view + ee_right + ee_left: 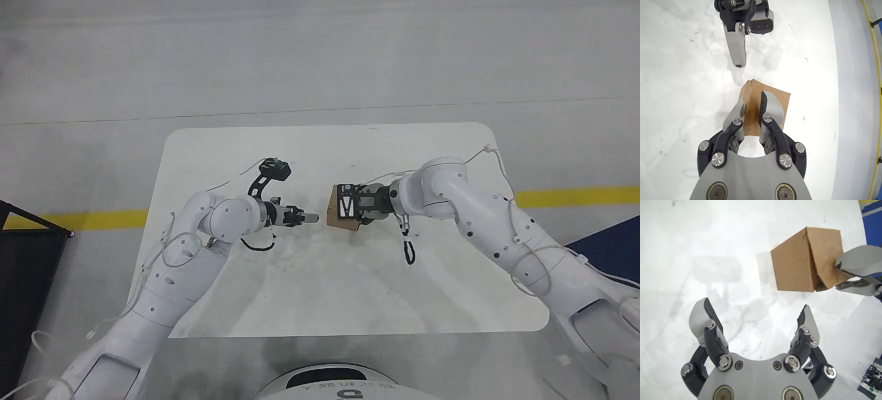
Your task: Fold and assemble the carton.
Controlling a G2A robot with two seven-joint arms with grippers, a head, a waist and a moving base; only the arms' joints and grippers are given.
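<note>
The brown carton [343,224] is partly folded, and one loose flap [826,256] stands off its side. My right gripper [752,96] is shut on the carton [781,102] near the table's middle, both fingers outside it. From the left wrist view those right fingers [853,260] pinch the carton [795,264] at its far edge. My left gripper [755,306] is open and holds nothing, a short way left of the carton. It points at the box in the top view [308,216]. I cannot tell whether the carton rests on the table.
The white table [330,290] has bare room in front of and behind the carton. A black cable loop [408,250] hangs below the right arm. A small black and green device [272,169] is fixed to the left wrist. A yellow floor line [585,195] runs past the table.
</note>
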